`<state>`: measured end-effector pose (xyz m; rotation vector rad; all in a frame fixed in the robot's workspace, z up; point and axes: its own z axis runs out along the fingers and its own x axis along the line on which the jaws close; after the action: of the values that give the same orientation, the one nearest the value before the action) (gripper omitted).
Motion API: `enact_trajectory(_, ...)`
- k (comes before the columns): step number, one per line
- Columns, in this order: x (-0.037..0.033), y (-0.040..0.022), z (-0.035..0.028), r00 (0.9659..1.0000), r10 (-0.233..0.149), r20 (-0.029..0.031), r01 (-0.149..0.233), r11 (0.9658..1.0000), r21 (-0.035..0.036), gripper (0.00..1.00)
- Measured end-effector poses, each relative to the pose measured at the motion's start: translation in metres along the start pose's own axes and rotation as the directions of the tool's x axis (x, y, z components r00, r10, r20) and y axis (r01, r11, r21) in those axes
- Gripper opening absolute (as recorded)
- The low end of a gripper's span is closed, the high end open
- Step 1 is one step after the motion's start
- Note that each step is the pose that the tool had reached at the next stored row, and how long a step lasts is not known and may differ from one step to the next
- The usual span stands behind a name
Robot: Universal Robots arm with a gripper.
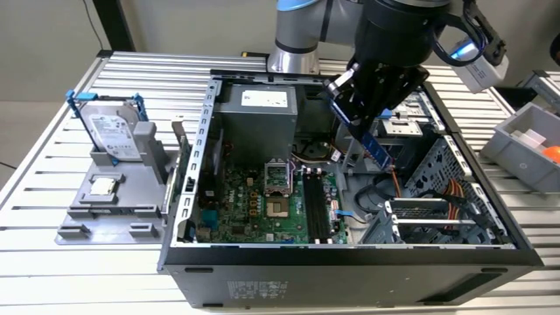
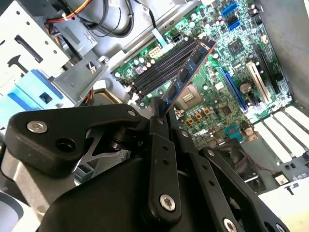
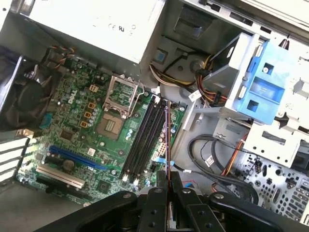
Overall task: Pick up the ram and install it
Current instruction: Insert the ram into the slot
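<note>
On the exterior view's left, you have a grey tray on the slatted table. A hard drive stands upright in it inside a blue bracket, and a small square chip lies in a pocket in front of it.

In the middle, the computer case lies open on its side. It holds the green motherboard, a grey metal box at the back, and four long black slots side by side.

Your gripper hangs over the case, and the arm above it is cut off by the picture's top edge. Its fingers are pinched together on the middle part of the ram. Its edge shows on between them in the first wrist view, towards the picture's bottom.

The ram slopes down into the case, in the air and clear of the slots, towards the exterior view's right of them. In the second wrist view you see the ram's flat face with its black chips. In the first wrist view the ram is edge-on, a thin dark line running along beside the slots.

At the exterior view's far right, a grey bin is cut off by the edge. It holds something orange that you cannot make out.
</note>
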<state>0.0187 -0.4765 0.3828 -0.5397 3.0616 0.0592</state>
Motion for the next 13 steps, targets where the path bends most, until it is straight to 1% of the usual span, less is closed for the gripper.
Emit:
enact_trajectory(3,0.0000,0.0000,0.0000,0.9996,0.028,0.0009,-0.028,0.9996,0.0012,0.00)
enact_trajectory(6,0.0000,0.0000,-0.0001,0.9984,0.056,0.0017,-0.056,0.9984,0.0022,0.00)
enact_trajectory(9,0.0000,0.0000,-0.0001,0.9966,0.083,0.0027,-0.083,0.9966,0.0032,0.00)
enact_trajectory(13,0.0000,0.0000,0.0000,0.9930,0.118,0.0040,-0.118,0.9930,0.0043,0.00)
